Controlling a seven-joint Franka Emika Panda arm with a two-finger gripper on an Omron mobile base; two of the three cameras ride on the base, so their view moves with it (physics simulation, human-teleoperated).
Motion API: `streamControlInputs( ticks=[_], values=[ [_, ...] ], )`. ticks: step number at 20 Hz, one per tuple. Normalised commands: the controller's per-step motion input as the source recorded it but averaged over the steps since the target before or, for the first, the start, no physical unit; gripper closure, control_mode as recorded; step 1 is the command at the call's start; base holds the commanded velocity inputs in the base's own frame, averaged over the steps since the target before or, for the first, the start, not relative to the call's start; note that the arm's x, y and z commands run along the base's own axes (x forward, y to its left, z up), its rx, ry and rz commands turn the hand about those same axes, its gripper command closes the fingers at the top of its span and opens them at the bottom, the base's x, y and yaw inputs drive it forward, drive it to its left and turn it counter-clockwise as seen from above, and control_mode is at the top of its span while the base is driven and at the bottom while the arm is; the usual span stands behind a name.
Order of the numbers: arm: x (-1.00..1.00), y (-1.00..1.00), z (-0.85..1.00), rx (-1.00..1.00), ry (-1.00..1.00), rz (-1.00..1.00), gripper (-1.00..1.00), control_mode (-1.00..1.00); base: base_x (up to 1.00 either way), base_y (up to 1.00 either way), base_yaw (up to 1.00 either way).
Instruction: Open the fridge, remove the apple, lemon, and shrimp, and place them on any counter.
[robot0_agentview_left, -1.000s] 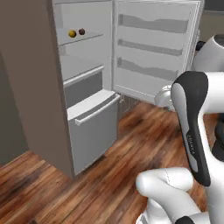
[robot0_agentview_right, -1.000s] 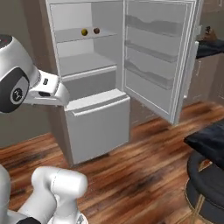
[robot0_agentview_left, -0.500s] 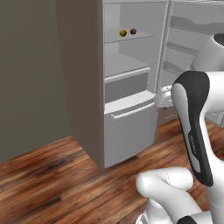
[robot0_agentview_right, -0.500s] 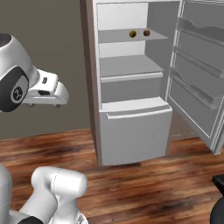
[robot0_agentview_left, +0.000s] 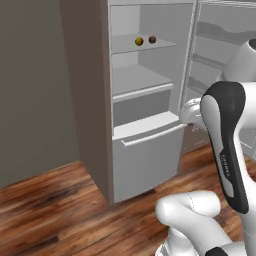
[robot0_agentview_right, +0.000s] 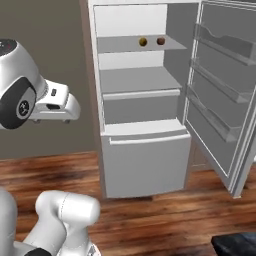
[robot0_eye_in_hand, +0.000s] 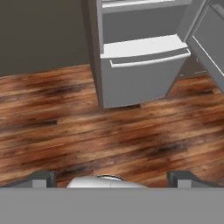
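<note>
1. Since half a second ago the whole picture has slid sideways in both base views, so the cameras have moved; the fridge (robot0_agentview_right: 145, 100) now stands nearer the middle of the right base view, its door open as before.
2. Gripper (robot0_eye_in_hand: 111, 177): two dark tips far apart at the bottom of the hand view, nothing between them, pointed at the wood floor (robot0_eye_in_hand: 87, 127).
3. Its fingers are hidden behind the arm in the left base view.
4. Beyond the gripper, across the floor, stands the fridge's lower drawer (robot0_eye_in_hand: 142, 74).
5. Well above and beyond the gripper, on the upper shelf (robot0_agentview_right: 140, 46), the lemon (robot0_agentview_right: 143, 42) sits just beside the apple (robot0_agentview_right: 161, 41), apart.
6. Any shrimp is too small to make out.
</note>
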Motion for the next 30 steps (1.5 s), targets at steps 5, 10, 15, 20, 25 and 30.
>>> streamControlInputs(
  ticks=[5,10,15,20,25,30],
  values=[
    [0.0,0.0,0.0,0.0,0.0,0.0,-1.0,1.0,0.86,-0.05,0.08],
    [0.0,0.0,0.0,0.0,0.0,0.0,-1.0,1.0,0.62,-0.44,0.08],
    [0.0,0.0,0.0,0.0,0.0,0.0,-1.0,1.0,0.54,-0.6,0.09],
    [0.0,0.0,0.0,0.0,0.0,0.0,-1.0,1.0,0.59,-0.44,0.11],
    [0.0,0.0,0.0,0.0,0.0,0.0,-1.0,1.0,0.54,-0.28,0.11],
    [0.0,0.0,0.0,0.0,0.0,0.0,-1.0,1.0,0.53,-0.36,0.1]
  ],
)
